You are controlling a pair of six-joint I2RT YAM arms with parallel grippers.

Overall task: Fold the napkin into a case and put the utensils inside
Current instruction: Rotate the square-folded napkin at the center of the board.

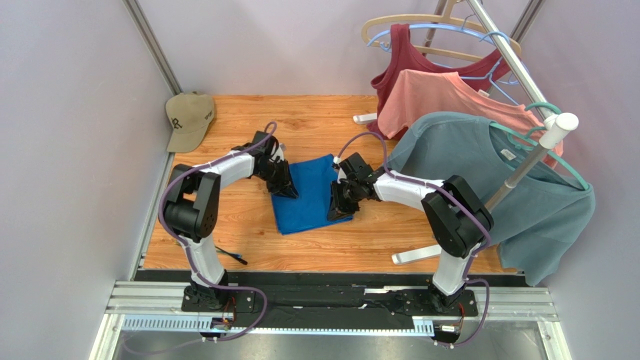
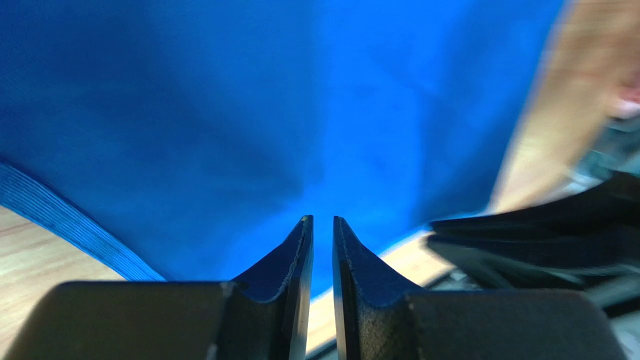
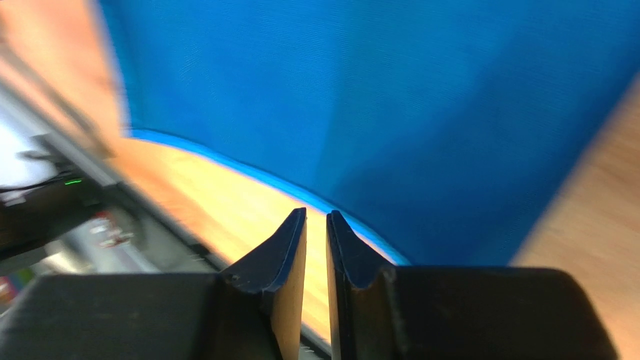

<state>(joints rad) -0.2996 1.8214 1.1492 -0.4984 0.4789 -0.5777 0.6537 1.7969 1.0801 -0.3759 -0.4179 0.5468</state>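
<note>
Your napkin (image 1: 306,196) is lying around the middle of the table (image 1: 375,232), with an arm on each side. The left gripper (image 2: 323,222) is at its left edge and the right gripper (image 3: 316,215) at its right edge. Both have their fingers almost together, just a slit. Nothing's pinched as far as I can tell through the blur. The utensils (image 1: 231,256) are near the near left corner.

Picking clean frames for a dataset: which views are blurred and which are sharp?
Top external: sharp and evenly lit, with the napkin crisp. Left wrist: the left gripper is sharp, but the right edge is motion-smeared. Right wrist: the table and the left side are streaked with blur.
</note>
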